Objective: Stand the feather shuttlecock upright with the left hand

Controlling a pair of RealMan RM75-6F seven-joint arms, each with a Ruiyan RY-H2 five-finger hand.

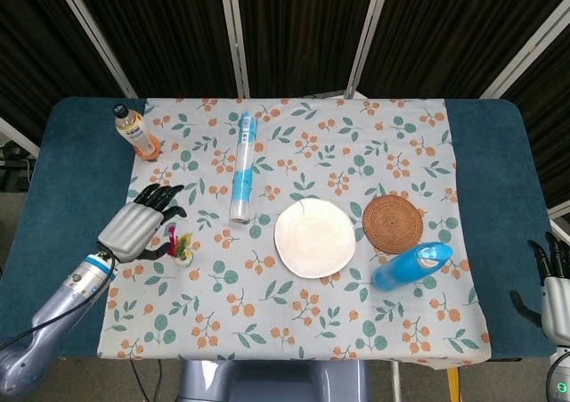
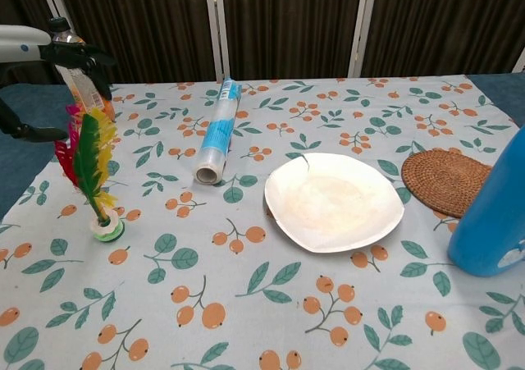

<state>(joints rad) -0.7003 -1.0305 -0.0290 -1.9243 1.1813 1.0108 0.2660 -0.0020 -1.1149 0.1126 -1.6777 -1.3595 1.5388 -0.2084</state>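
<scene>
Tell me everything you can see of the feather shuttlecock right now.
The feather shuttlecock stands on its round green and white base, leaning slightly, on the floral tablecloth near the table's left edge. Red, yellow, green and pink feathers rise from the base. The left hand sits just beside the feathers with fingers spread; whether it touches them cannot be told. Only the cloth clearly touches the base. An orange bottle stands behind it.

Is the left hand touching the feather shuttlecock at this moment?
Cannot tell. In the head view the left hand lies right beside the feather shuttlecock, with no plain gap or contact; in the chest view its fingers overlap the feathers.
</scene>
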